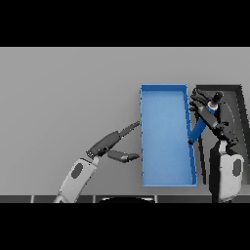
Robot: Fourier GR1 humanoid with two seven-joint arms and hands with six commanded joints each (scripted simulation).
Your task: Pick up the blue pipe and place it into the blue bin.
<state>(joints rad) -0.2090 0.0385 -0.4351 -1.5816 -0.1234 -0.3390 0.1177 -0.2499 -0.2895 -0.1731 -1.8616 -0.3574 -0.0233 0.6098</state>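
The blue pipe (199, 128) slants down-left from my right hand (209, 113), its lower end over the right wall of the blue bin (166, 176). My right hand is curled round the pipe's upper part, just right of the bin's far right corner. My left hand (113, 140) rests open to the left of the bin, fingers stretched toward its left wall and the thumb spread below.
A dark grey tray (236, 100) stands right of the blue bin, partly behind my right arm. The bin's inside holds nothing. Bare grey table stretches to the left and far side.
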